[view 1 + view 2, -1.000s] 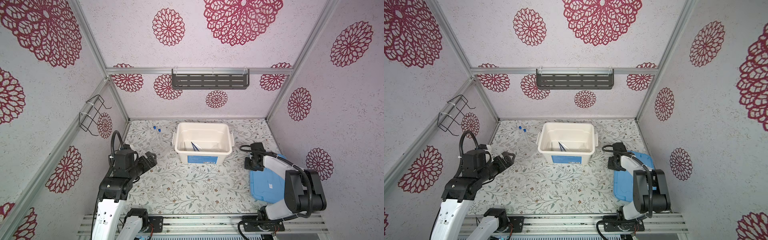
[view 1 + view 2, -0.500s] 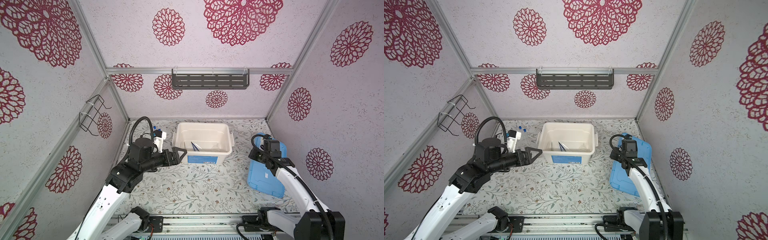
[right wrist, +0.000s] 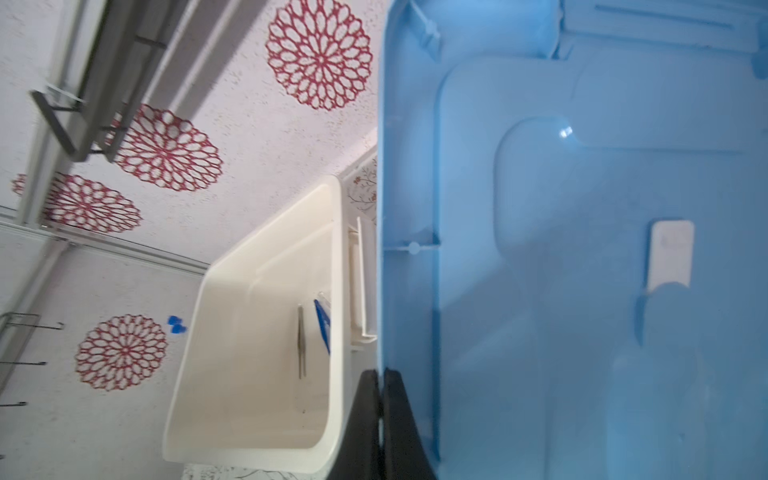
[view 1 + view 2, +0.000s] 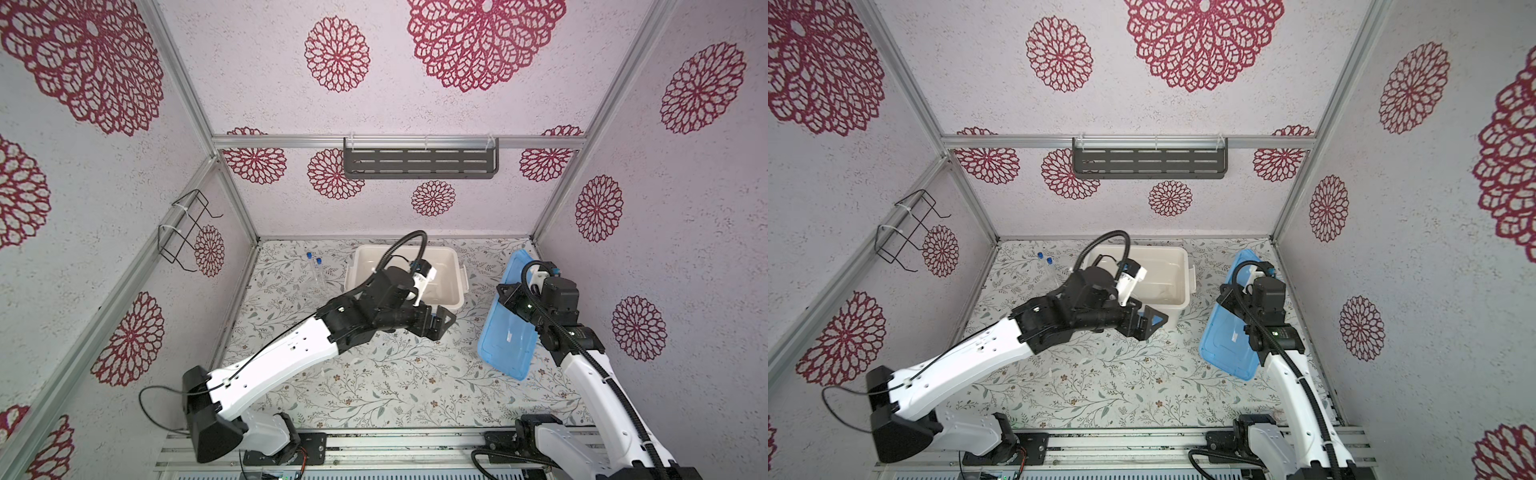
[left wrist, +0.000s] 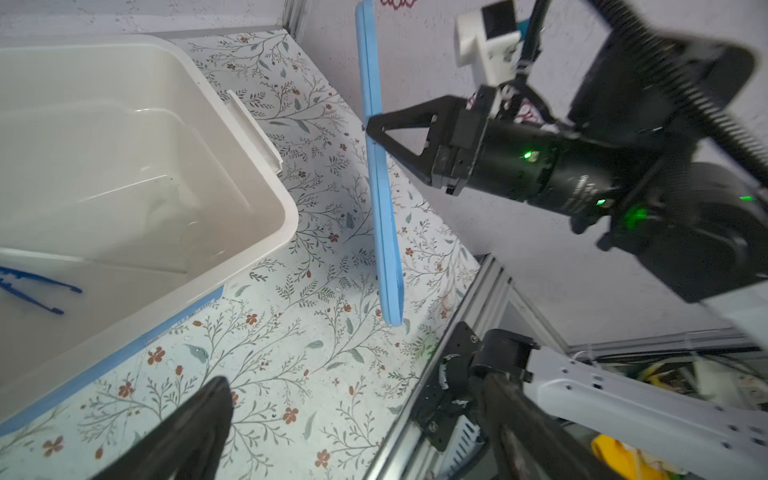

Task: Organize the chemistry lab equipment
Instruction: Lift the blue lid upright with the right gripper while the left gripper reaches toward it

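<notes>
Lid raised on edge beside the open tub; two tubes not yet put away

In both top views the right gripper (image 4: 504, 296) is clamped tight on a long edge of the blue lid (image 4: 503, 336), which hangs tilted, probably ready to swing over the white tub (image 4: 460, 276); the left gripper (image 4: 441, 323), spread wide and empty, hovers just before the tub's near wall, its arm lying across the tub and, I judge, in the lid's path; two capped tubes (image 4: 318, 268) lie on the table (image 4: 374, 382) beside the tub, so closing looks premature. The left wrist view shows the lid edge-on, pinched near its middle; blue tweezers (image 5: 37, 286) lie in the tub. The right wrist view shows dark metal tweezers (image 3: 301, 345) next to them.
</notes>
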Available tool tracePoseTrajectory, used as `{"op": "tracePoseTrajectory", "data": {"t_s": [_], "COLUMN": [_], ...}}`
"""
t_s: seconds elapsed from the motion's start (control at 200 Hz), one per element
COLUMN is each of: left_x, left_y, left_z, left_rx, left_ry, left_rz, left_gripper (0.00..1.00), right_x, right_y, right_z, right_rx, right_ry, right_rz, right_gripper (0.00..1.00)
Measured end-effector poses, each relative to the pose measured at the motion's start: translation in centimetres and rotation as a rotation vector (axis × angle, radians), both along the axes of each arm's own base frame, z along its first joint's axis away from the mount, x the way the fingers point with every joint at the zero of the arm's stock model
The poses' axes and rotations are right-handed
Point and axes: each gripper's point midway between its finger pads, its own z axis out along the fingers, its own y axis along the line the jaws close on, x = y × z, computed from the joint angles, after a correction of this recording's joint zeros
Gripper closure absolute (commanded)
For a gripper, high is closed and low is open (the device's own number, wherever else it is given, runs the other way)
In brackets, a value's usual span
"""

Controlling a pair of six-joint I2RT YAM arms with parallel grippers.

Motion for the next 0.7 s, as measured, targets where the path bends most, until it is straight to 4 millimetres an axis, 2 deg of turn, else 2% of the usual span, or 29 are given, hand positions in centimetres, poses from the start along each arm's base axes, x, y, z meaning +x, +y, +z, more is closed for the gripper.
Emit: {"op": "tracePoseTrajectory", "data": {"t_s": [0.14,0.305,0.46,0.605,0.696], "left_x": [0.0,0.5,0.5,0.2,0.0], "left_y": [-4.0,-6.1,-7.7,-9.4,-10.3], "left_z": [-2.9,-6.5,-7.6,-8.2,-8.9], "left_rx": [0.082,0.151,0.155,0.141,0.138], "left_ry": [-0.038,-0.034,-0.011,0.019,0.041], "left_rz": [-0.058,-0.080,-0.126,-0.177,-0.208], "left_gripper": [0.03,0.02,0.02,0.00,0.04], "right_x": [-0.5,-0.8,-1.2,-1.2,-1.2], "right_y": [0.6,1.2,1.5,1.8,1.9], "right_z": [0.7,0.1,-0.1,0.6,1.0], "right_rx": [0.085,0.160,0.213,0.257,0.284], "right_ry": [-0.038,-0.053,-0.065,-0.084,-0.095], "right_rz": [0.005,0.021,0.024,0.029,0.029], "right_gripper": [1.00,1.00,1.00,1.00,1.00]}}
